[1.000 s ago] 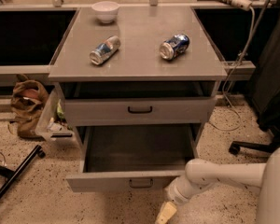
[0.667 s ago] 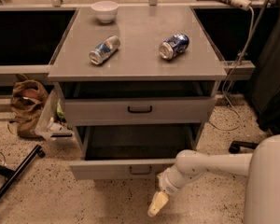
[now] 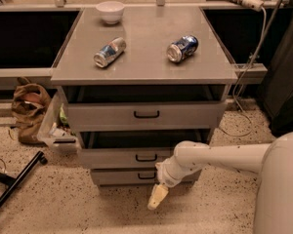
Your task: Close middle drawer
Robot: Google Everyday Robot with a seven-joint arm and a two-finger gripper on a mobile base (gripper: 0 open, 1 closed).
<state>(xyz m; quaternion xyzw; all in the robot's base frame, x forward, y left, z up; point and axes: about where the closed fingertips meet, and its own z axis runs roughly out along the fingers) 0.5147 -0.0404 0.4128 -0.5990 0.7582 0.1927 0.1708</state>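
Over floor (image 3: pixel 88 213), end effector (image 3: pixel 157 198); middle drawer (image 3: pixel 116 158) perhaps ajar.

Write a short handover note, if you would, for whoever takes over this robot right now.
Pincer: hangs low, pointing at the floor, in front of the bottom drawer and just below the middle drawer's front. The wrist is by the right part of that front; I cannot tell if it touches.
Middle drawer: nearly in, with a narrow dark gap above its front.
Done: the drawer is most of the way shut.
Left: push the front in until the gap is gone, then pull the arm back.
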